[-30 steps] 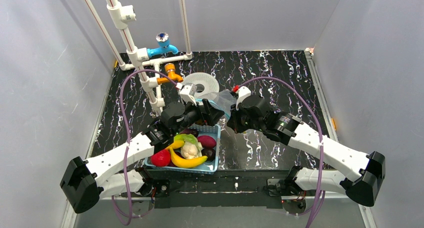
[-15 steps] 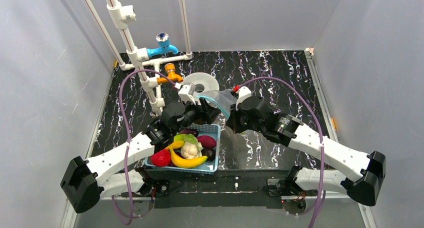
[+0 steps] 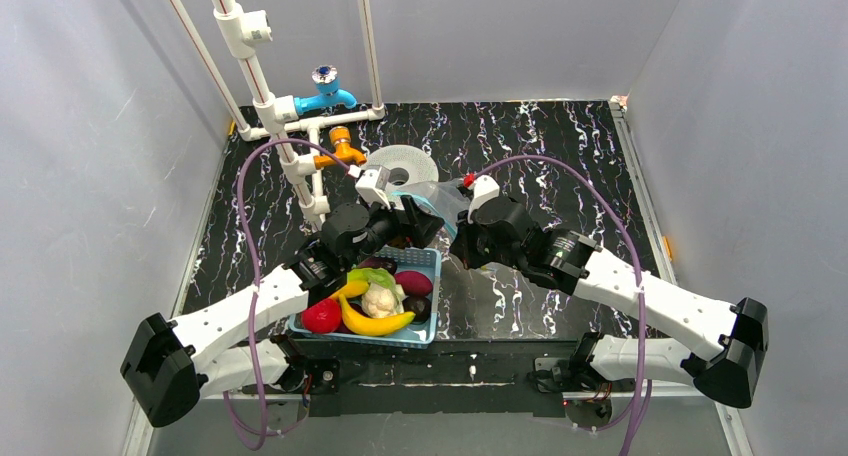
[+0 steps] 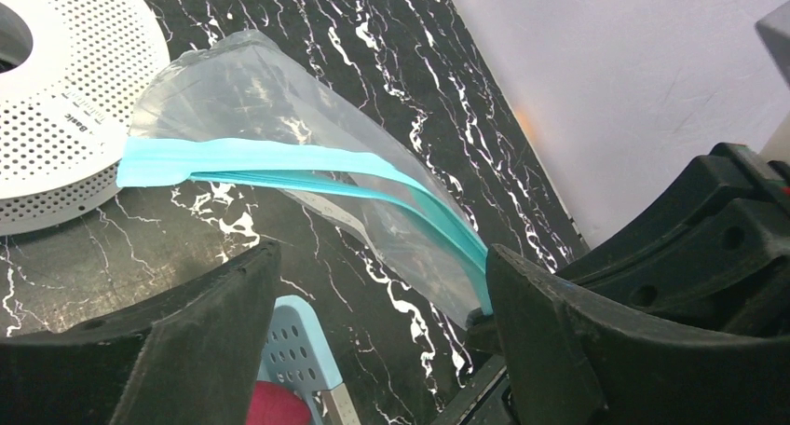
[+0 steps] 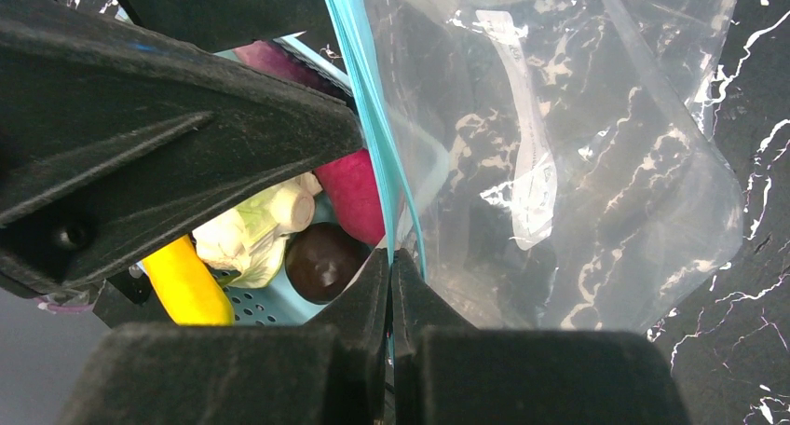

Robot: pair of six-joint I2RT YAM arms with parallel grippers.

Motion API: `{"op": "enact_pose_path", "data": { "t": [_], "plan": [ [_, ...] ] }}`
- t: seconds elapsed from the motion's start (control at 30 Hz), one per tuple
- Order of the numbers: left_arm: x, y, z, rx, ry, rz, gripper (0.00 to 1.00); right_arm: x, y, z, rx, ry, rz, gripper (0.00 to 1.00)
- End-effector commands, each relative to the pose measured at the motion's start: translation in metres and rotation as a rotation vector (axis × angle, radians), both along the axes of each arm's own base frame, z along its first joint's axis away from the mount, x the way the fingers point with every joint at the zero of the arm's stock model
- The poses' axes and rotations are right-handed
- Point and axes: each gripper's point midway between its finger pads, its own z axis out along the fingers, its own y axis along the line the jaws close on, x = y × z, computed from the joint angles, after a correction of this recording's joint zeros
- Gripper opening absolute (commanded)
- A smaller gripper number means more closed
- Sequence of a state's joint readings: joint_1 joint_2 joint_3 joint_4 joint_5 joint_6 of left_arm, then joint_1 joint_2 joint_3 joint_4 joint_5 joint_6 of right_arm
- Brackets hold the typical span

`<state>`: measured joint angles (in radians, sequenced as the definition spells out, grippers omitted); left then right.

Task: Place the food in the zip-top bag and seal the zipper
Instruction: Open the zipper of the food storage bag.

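The clear zip-top bag (image 3: 447, 198) hangs above the table between my two grippers, and it holds no food. Its teal zipper (image 4: 279, 159) is slightly parted along the mouth. My right gripper (image 5: 391, 262) is shut on one end of that zipper (image 5: 373, 127). At the other side my left gripper (image 4: 377, 267) stands open, the zipper's near end close beside its right finger (image 4: 550, 332). The food lies in the light-blue basket (image 3: 436, 296): yellow banana (image 3: 375, 323), red apple (image 3: 321, 316), white cauliflower (image 3: 379, 300), and maroon pieces (image 5: 321, 262).
A white perforated disc (image 3: 400, 164) lies just behind the bag. White pipes (image 3: 262, 86) with a blue tap (image 3: 325, 94) and an orange valve (image 3: 343, 144) stand at the back left. Grey walls enclose the black marbled table (image 3: 560, 136).
The left gripper's jaws narrowed a little beside the bag's mouth. My right gripper shifted slightly left, still holding the zipper end.
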<state>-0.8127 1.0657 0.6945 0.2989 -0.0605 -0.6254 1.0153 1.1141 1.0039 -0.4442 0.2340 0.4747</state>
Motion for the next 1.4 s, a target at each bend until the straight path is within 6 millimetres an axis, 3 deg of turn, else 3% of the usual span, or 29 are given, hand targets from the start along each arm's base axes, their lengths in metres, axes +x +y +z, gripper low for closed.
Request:
{"op": "enact_pose_path", "data": {
  "t": [0.0, 0.23, 0.6, 0.8, 0.83, 0.9, 0.93, 1.13, 1.37],
  "plan": [
    [0.002, 0.003, 0.012, -0.026, -0.040, 0.008, 0.73, 0.007, 0.010, 0.017, 0.054, -0.039, -0.020, 0.01],
    [0.002, -0.004, 0.005, -0.018, -0.014, -0.019, 0.69, 0.007, 0.015, 0.019, 0.047, -0.052, -0.022, 0.01],
    [-0.001, -0.006, 0.007, -0.029, -0.035, -0.042, 0.40, 0.008, 0.013, 0.020, 0.054, -0.051, -0.046, 0.01],
    [0.000, -0.008, 0.001, -0.014, -0.018, -0.043, 0.38, 0.006, 0.014, 0.024, 0.062, -0.055, -0.041, 0.01],
    [0.001, -0.009, 0.000, -0.012, -0.015, -0.043, 0.36, 0.006, 0.015, 0.025, 0.063, -0.060, -0.041, 0.01],
    [0.001, -0.010, -0.002, -0.006, -0.008, -0.047, 0.21, 0.006, 0.014, 0.025, 0.061, -0.065, -0.048, 0.01],
    [0.001, -0.010, -0.003, -0.004, -0.003, -0.047, 0.20, 0.005, 0.015, 0.025, 0.061, -0.069, -0.048, 0.01],
    [0.002, -0.010, -0.010, 0.009, 0.022, -0.038, 0.22, 0.005, 0.021, 0.026, 0.050, -0.094, -0.053, 0.01],
    [0.004, -0.009, -0.010, 0.014, 0.033, -0.030, 0.35, 0.007, 0.028, 0.017, -0.009, -0.123, -0.044, 0.01]
  ]
}}
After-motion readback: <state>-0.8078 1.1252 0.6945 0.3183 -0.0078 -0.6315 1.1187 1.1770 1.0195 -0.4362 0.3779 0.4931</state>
